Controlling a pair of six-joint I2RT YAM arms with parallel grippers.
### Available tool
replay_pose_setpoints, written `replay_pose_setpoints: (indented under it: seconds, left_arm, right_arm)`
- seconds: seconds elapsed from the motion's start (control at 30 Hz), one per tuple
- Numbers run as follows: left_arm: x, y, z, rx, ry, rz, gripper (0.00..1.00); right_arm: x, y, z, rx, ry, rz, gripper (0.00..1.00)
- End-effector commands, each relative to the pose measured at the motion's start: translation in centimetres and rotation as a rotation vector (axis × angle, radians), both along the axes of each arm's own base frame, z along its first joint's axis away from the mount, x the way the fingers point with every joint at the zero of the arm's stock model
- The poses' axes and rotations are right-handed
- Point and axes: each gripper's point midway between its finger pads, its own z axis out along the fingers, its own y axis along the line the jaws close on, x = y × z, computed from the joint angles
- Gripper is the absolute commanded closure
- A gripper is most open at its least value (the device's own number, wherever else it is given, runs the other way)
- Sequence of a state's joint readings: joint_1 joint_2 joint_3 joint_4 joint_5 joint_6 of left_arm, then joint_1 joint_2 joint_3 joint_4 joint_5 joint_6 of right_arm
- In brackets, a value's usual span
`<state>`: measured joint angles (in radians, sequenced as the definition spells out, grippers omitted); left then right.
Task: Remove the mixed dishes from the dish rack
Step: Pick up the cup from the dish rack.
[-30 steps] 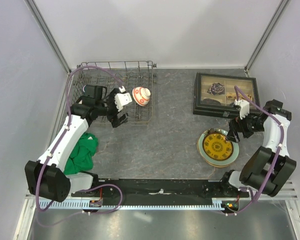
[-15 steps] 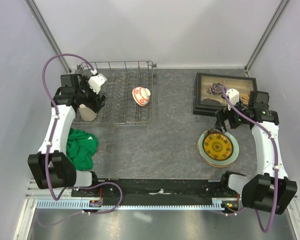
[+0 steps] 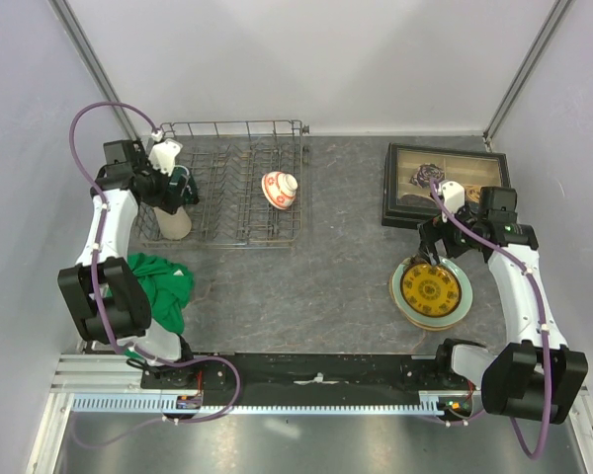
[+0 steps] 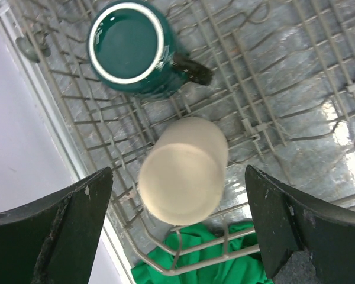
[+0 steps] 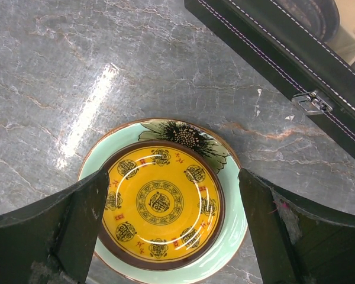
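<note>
Hovering over smooth beige cup (image 4: 183,171), left end effector (image 4: 177,177) released, right end effector (image 5: 173,177) released

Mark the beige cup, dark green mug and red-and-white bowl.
beige cup (image 4: 182,171): left wrist view, round end facing camera.
dark green mug (image 4: 127,42): left wrist view, inner floor.
red-and-white bowl (image 3: 279,190): top external view, outer wall.

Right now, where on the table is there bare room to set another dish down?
Bare table lies in the middle, between the dish rack, the green cloth and the stacked plates, and behind that, between rack and dark box. The right side is crowded.
</note>
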<state>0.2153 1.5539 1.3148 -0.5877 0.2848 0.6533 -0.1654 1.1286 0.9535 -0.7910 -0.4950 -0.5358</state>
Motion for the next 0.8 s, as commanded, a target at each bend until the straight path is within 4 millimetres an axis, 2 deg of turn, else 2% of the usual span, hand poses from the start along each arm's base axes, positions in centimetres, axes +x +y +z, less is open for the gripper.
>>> replay_pose_setpoints:
  seconds: [0.0, 0.27, 0.77]
  left_arm:
    - [1.6, 1.4, 1.4, 0.004, -0.044, 0.046, 0.01]
    - [1.5, 1.9, -1.4, -0.009, 0.026, 0.039, 0.01]
    - [1.4, 1.2, -4.1, -0.063, 0.09, 0.017, 0.04]
  right_arm:
    - [0.6, 0.1, 0.3, -0.002, -0.038, -0.005, 0.02]
    - [0.7, 0.2, 0.2, 0.004, -0.034, -0.005, 0.02]
    - [0.7, 0.2, -0.2, 0.008, -0.023, -0.012, 0.02]
